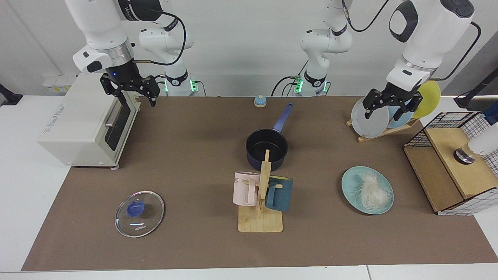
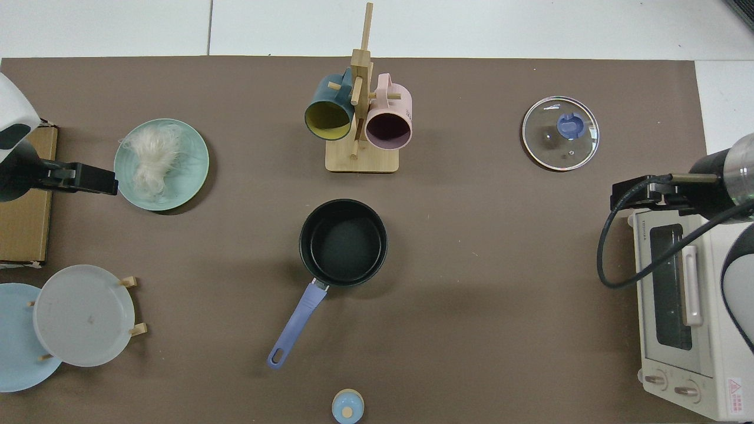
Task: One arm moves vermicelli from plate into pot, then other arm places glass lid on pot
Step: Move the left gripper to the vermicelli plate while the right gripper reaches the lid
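Fingers spread and empty on the left end effector (image 1: 392,107), which hangs in front of the grey plate (image 1: 369,117) on its rack; the right end effector (image 1: 130,94) is likewise spread, above the toaster oven (image 1: 83,124). Vermicelli (image 1: 371,190) lies on the teal plate (image 1: 354,182). The pot (image 1: 267,147) is partly hidden by the mug stand (image 1: 261,202). White lettering on the glass lid (image 1: 139,213) is too small to read.

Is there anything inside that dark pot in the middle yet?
No. From above, the pot shows only its bare black bottom. The noodles lie on the green plate. In the facing view the mug stand covers part of its front wall.
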